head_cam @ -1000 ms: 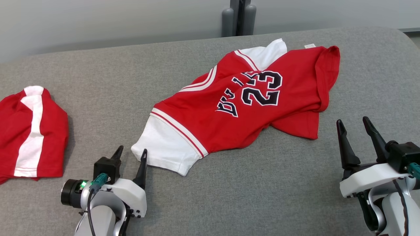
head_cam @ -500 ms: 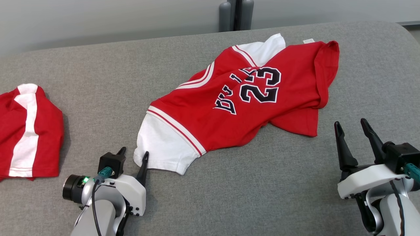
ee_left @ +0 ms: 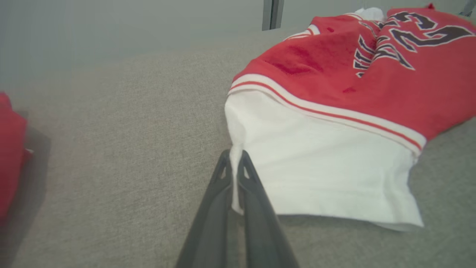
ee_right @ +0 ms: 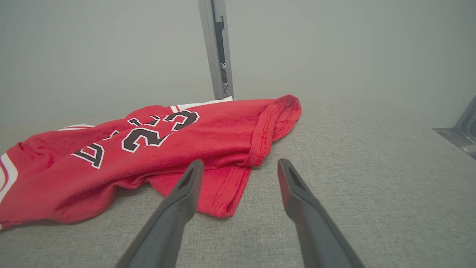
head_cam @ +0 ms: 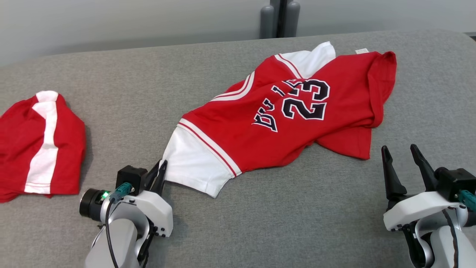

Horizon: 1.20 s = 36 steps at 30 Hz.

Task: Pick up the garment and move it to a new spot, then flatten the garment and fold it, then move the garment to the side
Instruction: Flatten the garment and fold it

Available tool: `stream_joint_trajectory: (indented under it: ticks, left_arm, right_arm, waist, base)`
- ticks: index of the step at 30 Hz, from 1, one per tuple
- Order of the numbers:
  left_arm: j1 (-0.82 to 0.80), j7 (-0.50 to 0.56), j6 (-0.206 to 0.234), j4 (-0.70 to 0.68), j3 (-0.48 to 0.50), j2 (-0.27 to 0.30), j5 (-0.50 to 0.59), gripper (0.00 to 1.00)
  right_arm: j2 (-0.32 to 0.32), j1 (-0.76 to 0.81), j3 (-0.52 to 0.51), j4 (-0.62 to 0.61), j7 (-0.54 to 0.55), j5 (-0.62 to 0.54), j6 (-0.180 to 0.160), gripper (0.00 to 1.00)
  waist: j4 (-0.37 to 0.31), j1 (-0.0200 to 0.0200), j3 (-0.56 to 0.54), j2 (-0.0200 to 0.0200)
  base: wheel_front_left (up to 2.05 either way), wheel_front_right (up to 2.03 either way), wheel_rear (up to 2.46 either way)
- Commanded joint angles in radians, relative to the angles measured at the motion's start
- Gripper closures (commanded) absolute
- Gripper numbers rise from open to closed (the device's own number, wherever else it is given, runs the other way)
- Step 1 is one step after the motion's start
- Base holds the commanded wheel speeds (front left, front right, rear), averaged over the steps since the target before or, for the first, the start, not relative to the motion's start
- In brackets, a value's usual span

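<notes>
Left hand (head_cam: 160, 165) pinches the garment (head_cam: 282, 123) at its white sleeve (head_cam: 193, 167); right hand (head_cam: 398, 148) spread, grasping nothing

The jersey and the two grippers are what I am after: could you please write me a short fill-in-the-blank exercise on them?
1. The left gripper is shut on the edge of the jersey's ____ sleeve.
2. The right gripper is ____ and touches no cloth.
3. The number printed on the jersey is ____.
4. A second red garment lies on the grey surface to the robot's ____.

Missing words: white; open; 23; left.
</notes>
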Motion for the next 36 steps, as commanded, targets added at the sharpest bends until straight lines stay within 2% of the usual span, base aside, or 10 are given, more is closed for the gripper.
stream_joint_trajectory:
  ticks: [1, 9, 16, 29, 30, 31, 32, 36]
  left_arm:
    - [0.007, -0.006, 0.008, -0.022, 0.008, 0.005, -0.008, 1.00]
    - [0.079, -0.007, 0.014, -0.219, 0.010, -0.008, 0.001, 1.00]
    - [0.109, -0.007, 0.013, -0.292, -0.013, -0.017, 0.007, 1.00]
    - [0.104, -0.007, 0.016, -0.326, -0.045, -0.026, 0.001, 1.00]
    - [0.104, -0.007, 0.017, -0.327, -0.046, -0.026, -0.001, 1.00]
    - [0.104, -0.007, 0.017, -0.328, -0.046, -0.026, -0.001, 1.00]
    - [0.105, -0.007, 0.017, -0.329, -0.046, -0.026, -0.002, 1.00]
    - [0.117, -0.007, 0.016, -0.329, -0.039, -0.024, -0.014, 1.00]
  right_arm:
    - [0.000, 0.009, -0.006, 0.011, 0.002, 0.012, -0.001, 0.00]
    - [0.038, -0.025, -0.094, 0.135, 0.017, 0.105, -0.001, 0.00]
    - [0.050, -0.078, -0.150, 0.250, 0.040, 0.260, -0.001, 0.00]
    - [0.056, -0.119, -0.085, 0.408, 0.027, 0.346, -0.001, 0.00]
    - [0.057, -0.124, -0.079, 0.418, 0.026, 0.353, -0.001, 0.54]
    - [0.058, -0.127, -0.070, 0.426, 0.023, 0.361, -0.001, 0.85]
    - [0.059, -0.130, -0.058, 0.431, 0.022, 0.363, -0.001, 1.00]
    - [0.057, -0.133, -0.035, 0.437, -0.004, 0.366, 0.000, 1.00]
  waist:
    - [0.015, 0.0000, -0.004, 0.0000]
    - [0.104, 0.0000, -0.008, 0.0000]
    - [0.156, 0.0000, -0.006, 0.0000]
    - [0.181, 0.0000, 0.005, 0.0000]
    - [0.181, 0.0000, 0.005, 0.0000]
    - [0.180, 0.0000, 0.005, 0.0000]
    - [0.179, 0.0000, 0.005, 0.0000]
    - [0.167, 0.0000, -0.009, 0.0000]
  base:
    - [0.00, 0.00, 0.00]
    - [0.00, 0.00, 0.00]
    - [0.00, 0.00, 0.00]
    - [0.00, 0.00, 0.00]
    - [0.00, 0.00, 0.00]
    - [0.00, 0.00, 0.00]
    - [0.00, 0.00, 0.00]
    - [0.00, 0.00, 0.00]
